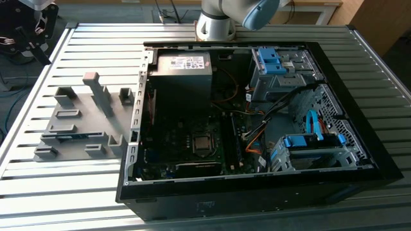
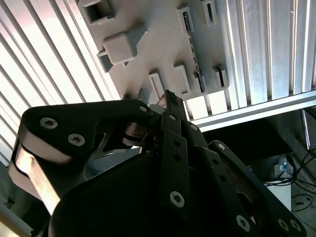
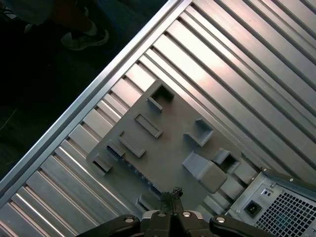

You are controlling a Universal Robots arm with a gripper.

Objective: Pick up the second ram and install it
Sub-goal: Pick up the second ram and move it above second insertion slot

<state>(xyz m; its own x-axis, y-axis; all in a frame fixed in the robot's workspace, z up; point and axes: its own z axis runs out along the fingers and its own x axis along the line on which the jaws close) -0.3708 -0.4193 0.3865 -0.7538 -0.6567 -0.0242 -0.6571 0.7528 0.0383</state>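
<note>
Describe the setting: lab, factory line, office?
Probably a robotics lab bench: an open black desktop computer case lies on a ribbed aluminium table beside a grey slotted plastic holder tray, with a silver robot arm base mounted nearby.

One table [image 1: 51, 192], one tray [image 1: 96, 120] and one open case [image 1: 359, 159] are counted. One ram [image 1: 72, 136] is seen in the tray. Inside the case, one power supply [image 1: 183, 65], one processor [image 1: 202, 143] and two blue brackets [image 1: 273, 60] [image 1: 308, 140] are counted. One arm [image 1: 215, 21], one gripper [image 3: 173, 193] and one shoe [image 3: 89, 37] are seen.
</note>
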